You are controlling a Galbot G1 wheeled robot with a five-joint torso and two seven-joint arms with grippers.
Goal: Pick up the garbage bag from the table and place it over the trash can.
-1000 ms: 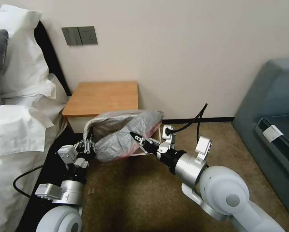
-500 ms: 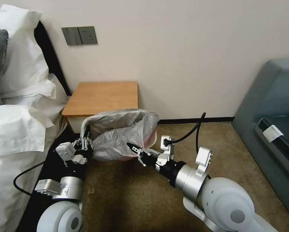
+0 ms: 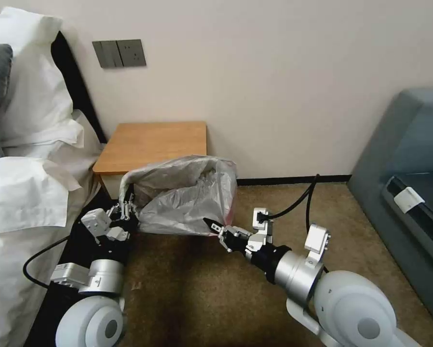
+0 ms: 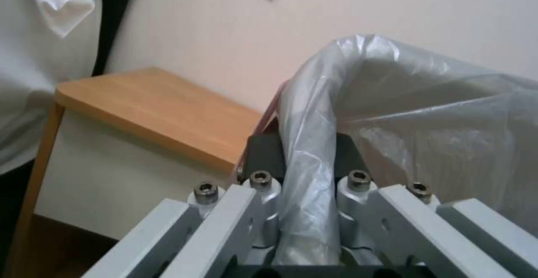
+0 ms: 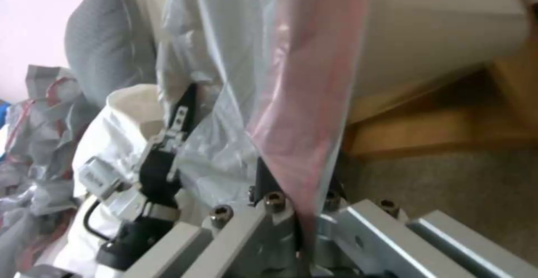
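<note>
Grey crinkly garbage bag (image 3: 182, 195) stretched open before the table (image 3: 154, 144), left gripper (image 3: 125, 212) pinching its left rim, right gripper (image 3: 215, 226) clamped on pinkish right edge, both arms low, reaching forward.

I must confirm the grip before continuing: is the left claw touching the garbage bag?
Touching. In the left wrist view the garbage bag edge runs pinched between the left claw fingers, with no gap.

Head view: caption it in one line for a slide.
Both tools, left tool and right tool, hold the garbage bag spread open in front of the table.
</note>
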